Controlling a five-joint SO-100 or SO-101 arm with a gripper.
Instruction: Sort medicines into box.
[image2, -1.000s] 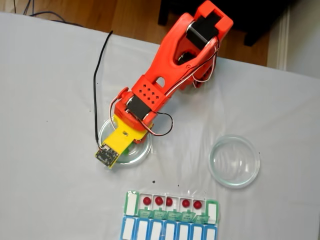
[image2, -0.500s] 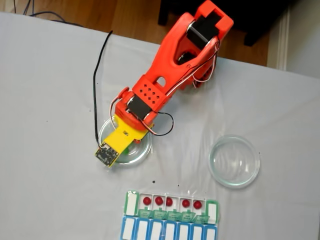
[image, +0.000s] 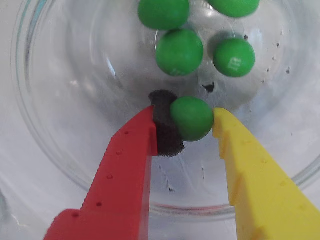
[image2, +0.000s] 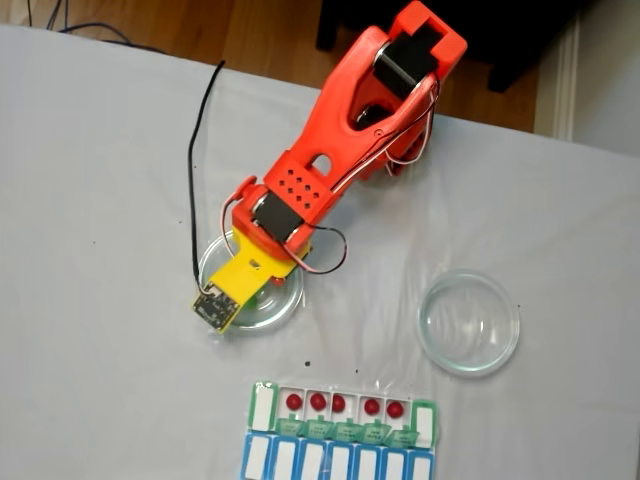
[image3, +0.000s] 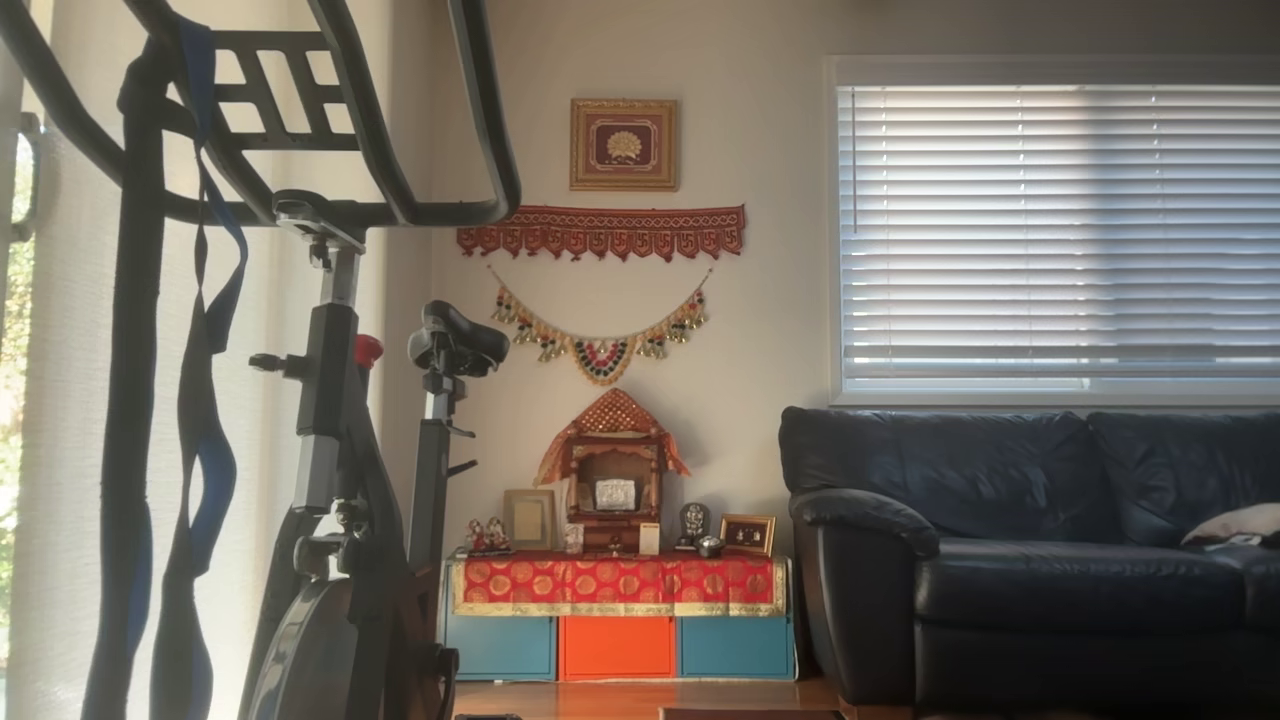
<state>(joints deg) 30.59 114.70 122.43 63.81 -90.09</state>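
In the wrist view my gripper (image: 187, 114) is shut on a green medicine ball (image: 192, 120), held between the black pad of the red finger (image: 125, 170) and the yellow finger (image: 250, 175), low inside a clear glass dish (image: 60, 100). Several more green balls (image: 179, 51) lie in the dish just beyond it. In the fixed view the orange arm reaches down over that dish (image2: 291, 297) at centre left, and its yellow wrist part hides the gripper (image2: 252, 284). The box (image2: 340, 432) lies at the bottom edge, with several dark red balls (image2: 317, 401) in its open white compartments.
An empty glass dish (image2: 468, 322) stands to the right of the arm. A black cable (image2: 195, 170) runs from the wrist across the white cloth toward the table's far edge. The other view shows a living room with an exercise bike (image3: 340, 450) and a sofa (image3: 1030, 550).
The wrist and its yellow part have shifted slightly up and away from the box over the left dish. The box and the right dish are unmoved.
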